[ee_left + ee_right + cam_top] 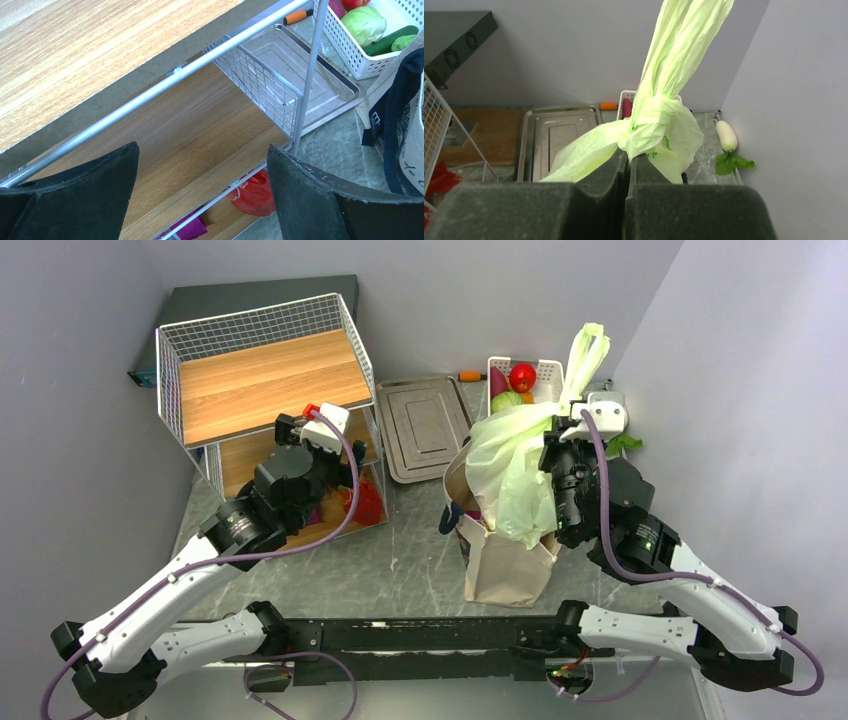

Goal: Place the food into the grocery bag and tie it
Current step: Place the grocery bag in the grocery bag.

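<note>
On the R side of the table (pixel 400 565) I've got the grocery bag (pixel 508 465) bunched over the beige tote (pixel 505 575). The right gripper (pixel 626 162) is pinched tight on the plastic, just under a twisted lump that reads as a knot. (me)

Is the food in? (desk)

Can't tell, the film's too crumpled to see thru. I spot no fruit lying loose outside the basket, so prob. packed. I'd call it late stage: tie formed or nearly, then cinch + let go. (me)

Left arm? (desk)

The left gripper (pixel 202 150) has its jaws wide apart, holding nothing, up by the wire rack (pixel 262 340). (me)

Room? (desk)

Grey marbled top, plain grey walls (pixel 450 290) close on 3 sides. Steel tray (pixel 430 425) at the back, white basket (pixel 548 367) w/ veg beside it, white radish (pixel 726 135) against the R wall. (me)
</note>
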